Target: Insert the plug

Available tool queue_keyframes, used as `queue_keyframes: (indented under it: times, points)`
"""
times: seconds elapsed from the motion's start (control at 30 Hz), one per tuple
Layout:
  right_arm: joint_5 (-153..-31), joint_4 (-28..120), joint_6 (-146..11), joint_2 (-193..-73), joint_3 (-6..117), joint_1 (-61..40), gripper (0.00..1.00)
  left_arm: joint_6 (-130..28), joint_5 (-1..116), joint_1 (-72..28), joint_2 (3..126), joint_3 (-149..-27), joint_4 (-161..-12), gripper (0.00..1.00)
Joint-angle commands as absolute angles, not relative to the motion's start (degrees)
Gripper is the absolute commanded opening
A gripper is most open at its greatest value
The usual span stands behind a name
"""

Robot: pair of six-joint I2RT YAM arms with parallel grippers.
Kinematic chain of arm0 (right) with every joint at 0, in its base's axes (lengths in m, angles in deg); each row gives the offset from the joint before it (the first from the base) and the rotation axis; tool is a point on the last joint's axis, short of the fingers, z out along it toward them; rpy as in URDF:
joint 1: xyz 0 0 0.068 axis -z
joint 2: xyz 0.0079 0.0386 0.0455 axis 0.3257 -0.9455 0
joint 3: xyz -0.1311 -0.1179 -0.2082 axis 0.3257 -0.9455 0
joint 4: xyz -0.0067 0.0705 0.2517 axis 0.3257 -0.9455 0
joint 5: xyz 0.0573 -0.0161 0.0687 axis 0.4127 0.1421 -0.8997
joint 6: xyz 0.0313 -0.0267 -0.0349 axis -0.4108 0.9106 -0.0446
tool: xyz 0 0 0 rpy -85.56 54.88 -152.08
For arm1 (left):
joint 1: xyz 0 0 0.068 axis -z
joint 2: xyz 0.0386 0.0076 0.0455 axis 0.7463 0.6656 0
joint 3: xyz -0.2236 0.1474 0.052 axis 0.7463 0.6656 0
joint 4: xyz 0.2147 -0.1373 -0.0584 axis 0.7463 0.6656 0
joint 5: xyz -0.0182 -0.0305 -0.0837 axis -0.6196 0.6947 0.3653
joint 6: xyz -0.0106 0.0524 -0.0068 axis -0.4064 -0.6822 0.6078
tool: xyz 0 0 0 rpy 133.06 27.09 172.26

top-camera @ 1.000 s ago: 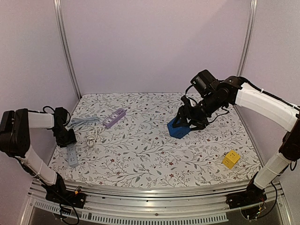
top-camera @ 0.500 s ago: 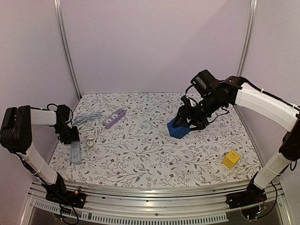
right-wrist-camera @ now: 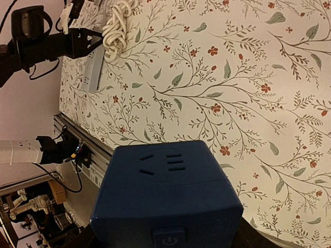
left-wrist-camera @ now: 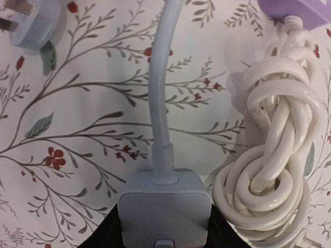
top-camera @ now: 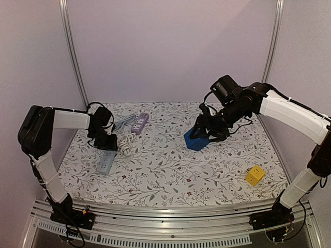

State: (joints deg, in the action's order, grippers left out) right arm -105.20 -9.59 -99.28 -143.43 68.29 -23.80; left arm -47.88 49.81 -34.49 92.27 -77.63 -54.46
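Table covered by a matte floral cloth (top-camera: 170, 170), leaf and red-blossom print. The plug (left-wrist-camera: 32, 20) is pale blue-grey, smooth moulded plastic with a rounded body and flat metal pins. It lies loose on the cloth at the top-left corner of the left wrist view, cut off by the frame edge; not resolvable from above. Its round cable (left-wrist-camera: 161, 77) runs to the end of a pale blue-grey power strip (top-camera: 105, 163), which the left gripper (top-camera: 106, 140) pinches across that end. Glossy white cord (left-wrist-camera: 274, 170), knotted in a thick coil, touches the strip's right side. Purple strip (top-camera: 139, 121) beyond it, mostly cropped at the wrist. Right gripper (top-camera: 205, 135) clamped on a dark blue socket cube (right-wrist-camera: 165, 196): rounded edges, slotted face, power button, fingers largely hidden. Yellow cube (top-camera: 254, 175) well apart.
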Motion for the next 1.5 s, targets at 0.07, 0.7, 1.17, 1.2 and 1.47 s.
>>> queue_keyframes:
  times: [0.07,0.7,1.17,1.2,1.47]
  points:
    - [-103.47,-9.73,-98.68,-144.22,69.94,-24.03,0.0,-51.75,51.97,-22.9,96.66,-84.35,-53.14,0.11]
    - [-97.59,-13.49,-98.51,-140.88,69.5,-24.05,0.0,-60.89,52.31,1.12,109.62,-101.98,-48.28,0.1]
    - [-94.27,-16.04,-97.69,-139.41,69.9,-23.99,0.0,-57.55,52.27,1.22,104.77,-97.34,-54.38,0.68]
    - [-94.31,-16.07,-97.5,-139.54,70.0,-23.97,0.0,-57.4,51.94,1.22,104.44,-97.35,-54.25,0.73]
    - [-94.58,-17.73,-94.55,-141.85,73.1,-24.02,0.0,-56.8,51.06,0.77,98.6,-96.88,-53.73,0.9]
